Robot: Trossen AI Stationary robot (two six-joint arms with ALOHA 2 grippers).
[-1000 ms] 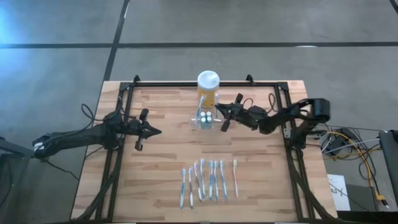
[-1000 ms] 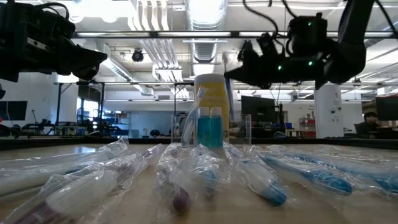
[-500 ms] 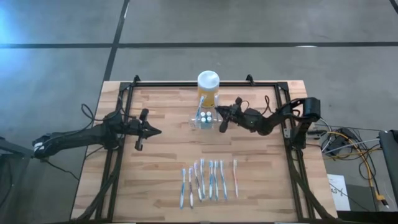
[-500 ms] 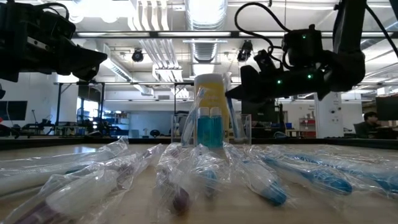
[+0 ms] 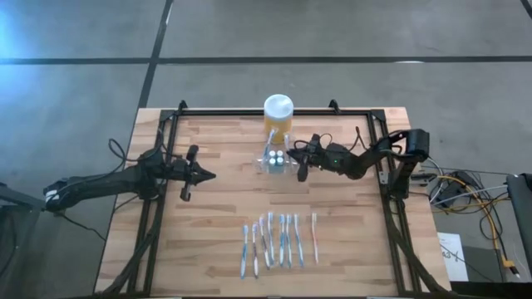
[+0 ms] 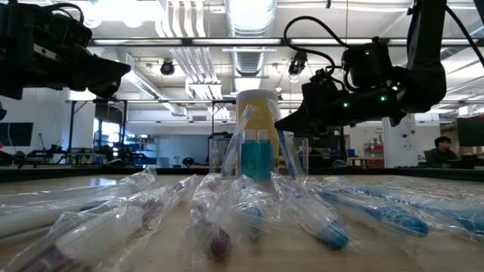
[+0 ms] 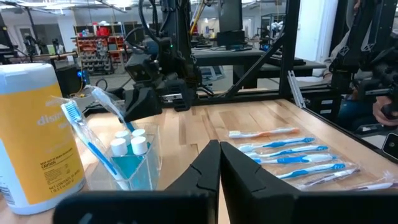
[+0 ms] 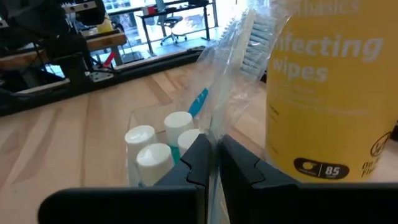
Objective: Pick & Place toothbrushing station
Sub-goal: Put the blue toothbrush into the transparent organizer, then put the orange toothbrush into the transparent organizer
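Wipes jar: yellow canister (image 5: 278, 114) with a white lid, upright, near the right gripper (image 5: 299, 161), on its far side.
Wrapped toothbrush: in clear film (image 8: 231, 74), pinched between the right gripper's closed fingers, bristle head up against the jar.
Capped bottles: small, white caps (image 8: 155, 147), blue liquid, just ahead of the right gripper's tips.
Another wrapped toothbrush: blue (image 7: 90, 144), leaning beside those bottles.
Toothbrush row: wrapped brushes (image 5: 274, 241) side by side on the wooden table (image 5: 208, 224), well apart from both grippers; the orange one (image 5: 314, 226) lies nearest the right gripper's side.
Person: seated (image 6: 440, 147) in the room, far behind the right gripper.
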